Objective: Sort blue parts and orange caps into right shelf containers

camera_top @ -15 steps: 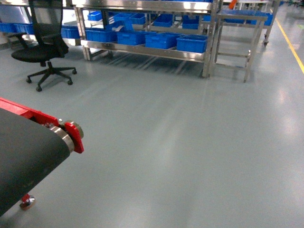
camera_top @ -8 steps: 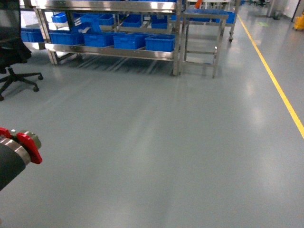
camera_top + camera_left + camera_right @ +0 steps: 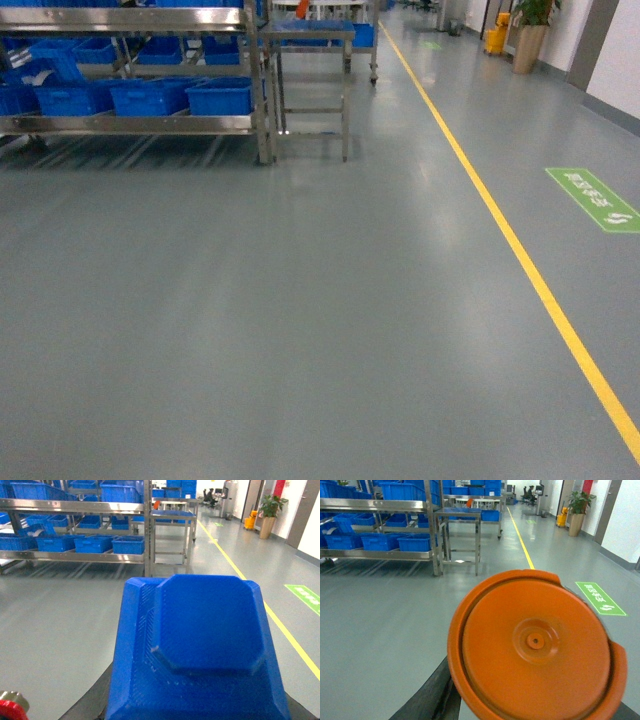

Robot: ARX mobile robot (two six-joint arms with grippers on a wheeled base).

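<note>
A wide grey-green polished factory floor [image 3: 300,300] fills the head view, with a yellow painted line [image 3: 520,260] running away on the right and a green floor sign [image 3: 593,198] beside it. Compared with half a second ago, the view has swung rightward: the stainless steel shelf rack [image 3: 140,70] now sits in the upper left corner, and the red-and-black conveyor end and black office chair have left the picture. On the rack's lower level three large bright-blue rectangular plastic bins [image 3: 150,97] can be counted clearly (others are cut off or half hidden). A small steel table [image 3: 310,80] stands just right of the rack. Neither arm shows here.

In the left wrist view, one blue moulded plastic part with a raised octagonal top [image 3: 200,645] fills the foreground, close under the camera. The left gripper is holding this part. The rack and bins stand well behind.

In the right wrist view, one round orange plastic cap [image 3: 535,645] fills the foreground. The right gripper is holding this cap.
</note>
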